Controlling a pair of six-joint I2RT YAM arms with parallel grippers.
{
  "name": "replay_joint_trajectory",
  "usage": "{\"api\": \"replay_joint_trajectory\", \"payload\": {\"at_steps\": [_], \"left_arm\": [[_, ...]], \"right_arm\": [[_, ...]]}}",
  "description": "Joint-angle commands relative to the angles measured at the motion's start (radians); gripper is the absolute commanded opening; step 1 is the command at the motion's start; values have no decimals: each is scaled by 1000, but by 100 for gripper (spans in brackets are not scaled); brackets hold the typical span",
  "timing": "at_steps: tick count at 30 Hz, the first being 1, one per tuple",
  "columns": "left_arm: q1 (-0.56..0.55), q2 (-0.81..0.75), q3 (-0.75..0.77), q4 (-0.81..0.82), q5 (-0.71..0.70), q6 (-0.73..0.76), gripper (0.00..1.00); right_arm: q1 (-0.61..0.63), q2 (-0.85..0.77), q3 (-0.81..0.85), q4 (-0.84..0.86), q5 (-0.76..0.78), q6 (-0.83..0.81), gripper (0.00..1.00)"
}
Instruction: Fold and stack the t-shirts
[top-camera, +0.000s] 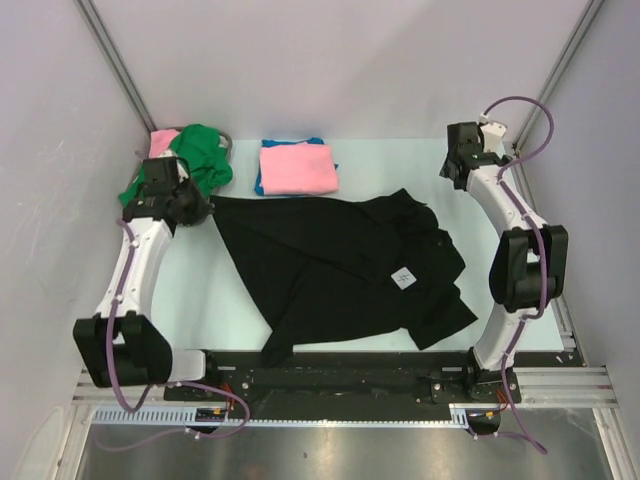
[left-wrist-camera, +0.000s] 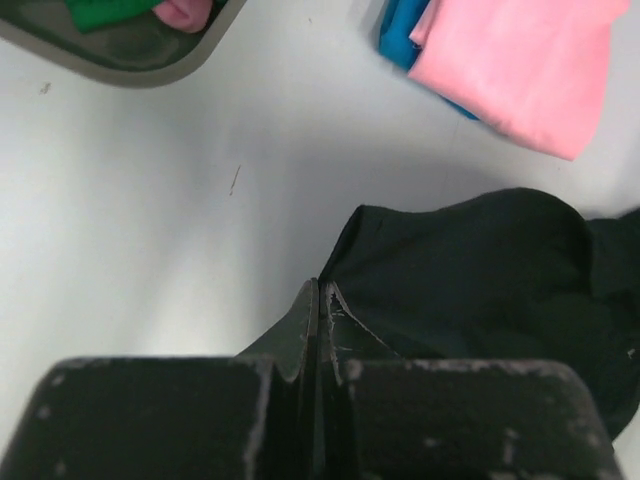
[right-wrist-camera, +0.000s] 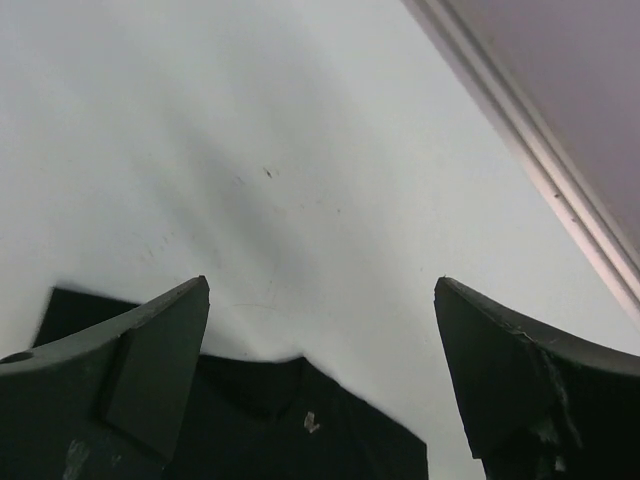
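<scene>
A large black t-shirt lies spread and crumpled across the middle of the table, its small white label facing up. My left gripper is at the shirt's far left corner, shut on the black cloth; its fingertips are pressed together. My right gripper hovers at the back right, open and holding nothing, with the black shirt's edge just below it. A folded pink t-shirt rests on a blue one. A green t-shirt lies bunched at the back left.
A grey tray at the back left holds the green cloth and a pink one. The folded pink shirt on blue lies beyond the left gripper. A wall rail runs close past the right gripper.
</scene>
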Motion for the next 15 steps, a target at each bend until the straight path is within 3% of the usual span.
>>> {"api": "replay_joint_trajectory", "payload": {"at_steps": [1,7,11,15], "left_arm": [[49,-112,-25,-63,29,64,0],[58,-391,-270,15,57,-56,0],[81,-430,-291,-12,-12,-61,0],[181,-437,-300,-6,69,-67,0]], "right_arm": [[-49,128,31,-19,-134,15,100],[-17,192,28,-52,-227,38,100],[-9,166,-41,4,-257,37,100],[2,153,-38,-17,-274,26,100]]}}
